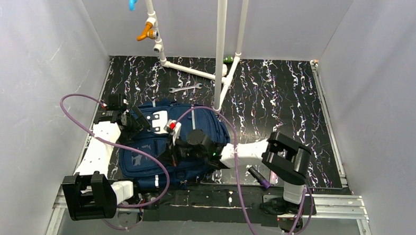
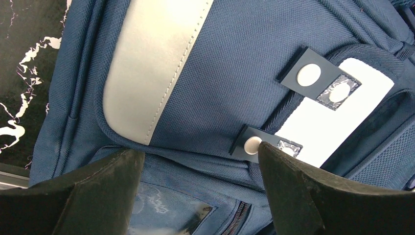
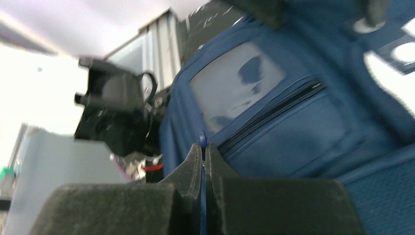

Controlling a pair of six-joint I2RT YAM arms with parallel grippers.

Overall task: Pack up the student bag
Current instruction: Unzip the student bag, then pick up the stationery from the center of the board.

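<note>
The student bag [image 1: 140, 159], navy with a grey top patch [image 2: 151, 58], lies flat between the two arms. My left gripper [image 2: 198, 152] hangs open over its top end, with fabric below and nothing between the fingers. A white card [image 2: 333, 117] with two dark button tabs sticks out of a pocket by the right fingertip [image 2: 266, 149]. My right gripper [image 3: 203, 147] is shut on a thin blue zip pull [image 3: 201, 138] at the end of a front pocket zip [image 3: 274, 112]. From above, the right gripper [image 1: 175, 150] rests on the bag's middle and the left gripper [image 1: 142, 117] at its far left corner.
A steel wrench [image 1: 185, 88] lies beyond the bag, near a white pipe frame [image 1: 219, 49] standing on the black marbled mat. A dark pen with a purple tip [image 1: 259, 177] lies by the right arm's base. Purple cables [image 1: 156, 160] loop over the bag. Grey walls enclose three sides.
</note>
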